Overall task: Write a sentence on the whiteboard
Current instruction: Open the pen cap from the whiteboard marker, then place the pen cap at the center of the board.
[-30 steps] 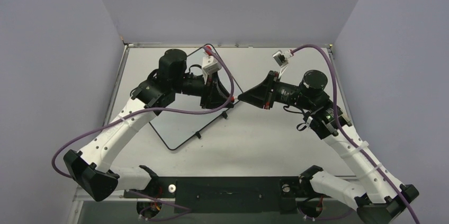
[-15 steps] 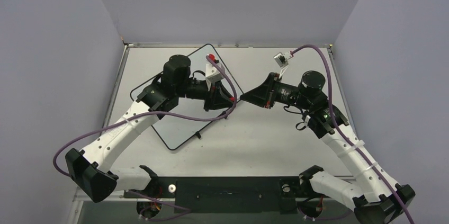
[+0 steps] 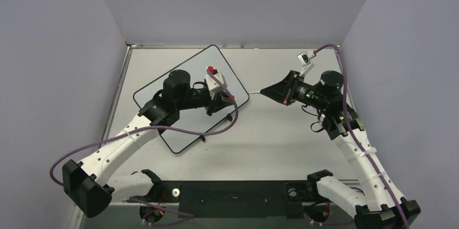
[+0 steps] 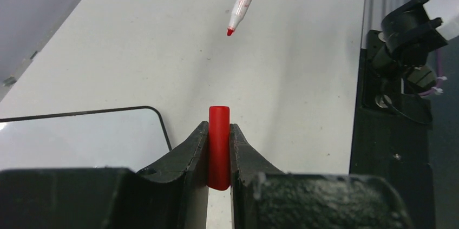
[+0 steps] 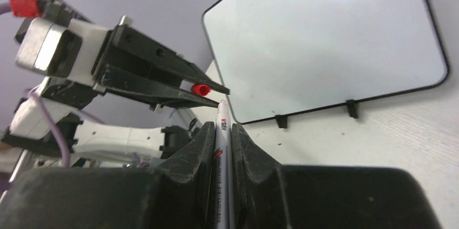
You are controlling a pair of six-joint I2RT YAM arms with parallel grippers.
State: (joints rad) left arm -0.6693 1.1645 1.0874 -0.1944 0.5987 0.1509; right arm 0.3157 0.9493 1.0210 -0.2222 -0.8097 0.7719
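- Grip on the left: the left fingers are closed nearly all the way on a red cap, which stands upright between them with its open end above the tips. Holding it there looks like a way to keep it off the writing surface.
- Grip on the right: the right fingers are pinched tight on the marker. Its barrel runs out past the tips and the bare red tip faces away from the wrist, so the pen looks ready to write.
- Gap between the two: seen from the left fingers, the marker tip hangs ahead and above, well apart from the cap.
- Whiteboard: it lies flat on the tabletop. It is ahead of the right fingers, and its rounded corner is just beside and below the left fingers.
- Surface: no writing shows on it, so the lettering is judged not yet begun. The next move would call for bringing the tip down onto it.
- Count: one whiteboard with two small black feet showing on one edge, one marker, one cap and two pairs of fingers.
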